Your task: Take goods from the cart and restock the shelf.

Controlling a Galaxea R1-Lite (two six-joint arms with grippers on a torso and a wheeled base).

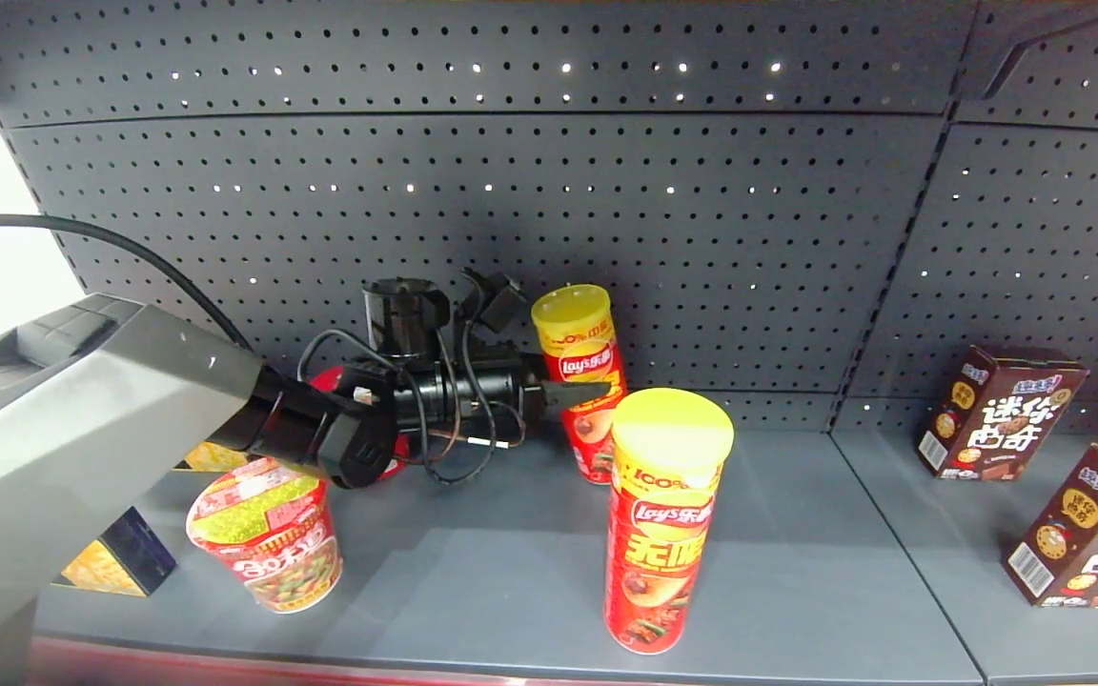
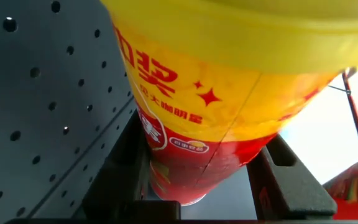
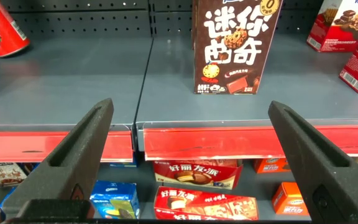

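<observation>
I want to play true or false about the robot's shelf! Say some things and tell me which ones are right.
1. The front red chip can with a yellow lid stands upright on the grey metal shelf. True.
2. The left end effector is at the front can. False: it is at the rear red chip can with a yellow lid.
3. The right end effector holds a box. False: it is open and empty.
4. The red paper noodle cup stands left of both cans. True.
5. Two dark brown cardboard boxes stand on the shelf's right part. True.
</observation>
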